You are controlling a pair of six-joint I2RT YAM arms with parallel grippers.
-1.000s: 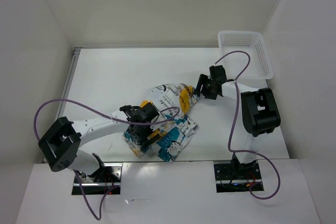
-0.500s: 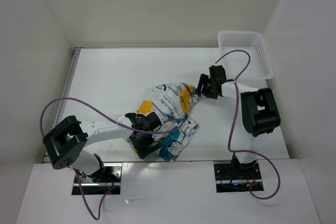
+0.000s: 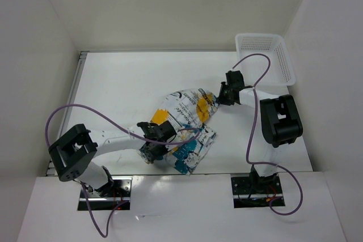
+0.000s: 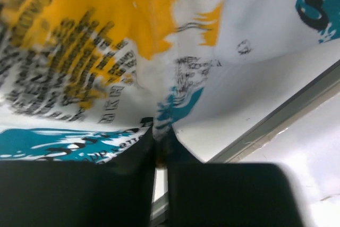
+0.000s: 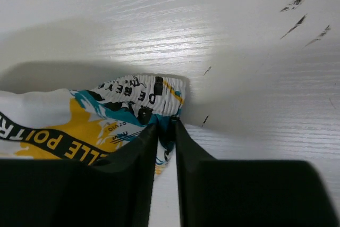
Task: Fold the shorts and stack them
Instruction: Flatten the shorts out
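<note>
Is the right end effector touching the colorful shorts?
Touching. The right wrist view shows the right end effector closed on the shorts, their gathered waistband edge pinched between its jaws.

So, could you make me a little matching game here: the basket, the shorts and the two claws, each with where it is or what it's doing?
1. white mesh basket
2. shorts
3. left gripper
4. right gripper

A. pinching the shorts' gathered waistband edge
B. at the far right corner of the table
C. crumpled mid-table
D. clamped on the shorts' near edge, by the table's front

Pairs: 1-B, 2-C, 3-D, 4-A
</note>
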